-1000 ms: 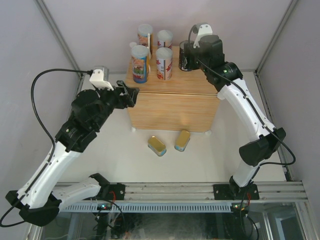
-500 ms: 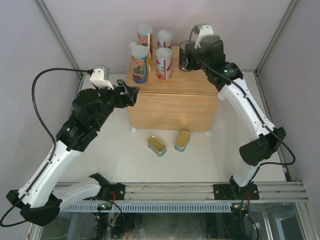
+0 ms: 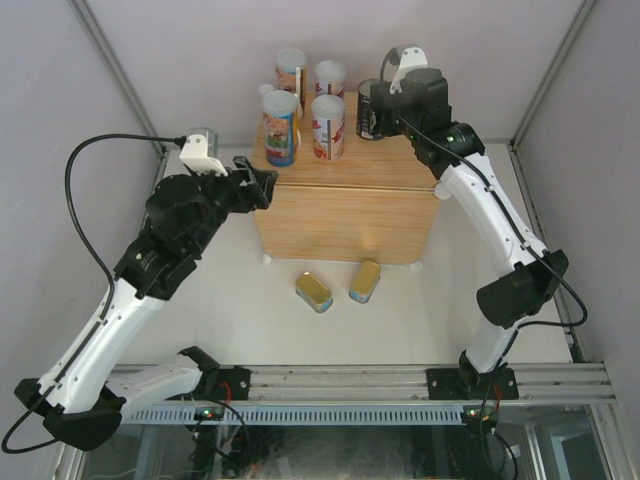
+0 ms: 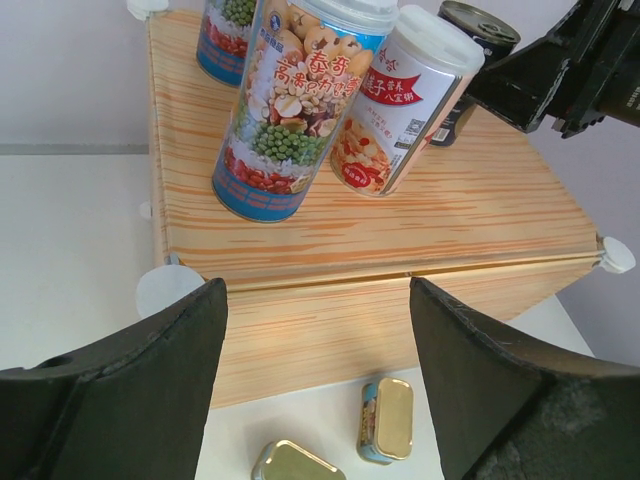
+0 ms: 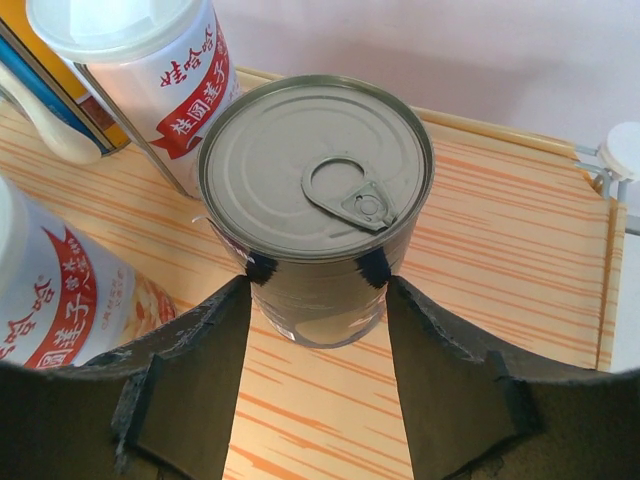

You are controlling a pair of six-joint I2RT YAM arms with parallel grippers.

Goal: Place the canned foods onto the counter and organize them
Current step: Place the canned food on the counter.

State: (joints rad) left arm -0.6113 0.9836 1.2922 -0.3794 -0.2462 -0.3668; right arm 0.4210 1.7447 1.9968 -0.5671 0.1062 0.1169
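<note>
On the light wood counter [image 3: 340, 215] stand several tall white-lidded cans [image 3: 281, 125] [image 3: 328, 125] [image 3: 291, 70] in a block at the back left. A dark can with a metal pull-tab top [image 5: 315, 190] stands upright at the counter's back right. My right gripper [image 5: 318, 300] is part open at it, one fingertip to each side of it. Two flat gold tins [image 3: 313, 291] [image 3: 365, 280] lie on the white table in front of the counter. My left gripper [image 4: 318, 380] hangs open and empty off the counter's front left corner, above the tins [image 4: 387, 418].
White round connectors [image 4: 616, 254] stick out at the counter's corners. Grey walls close in at the back and both sides. The right arm [image 4: 560, 70] reaches over the counter's back right. The arm bases and a metal rail [image 3: 340, 380] line the near edge.
The right gripper has shifted very slightly toward the back with the dark can still standing on the counter. The left arm has barely moved.
</note>
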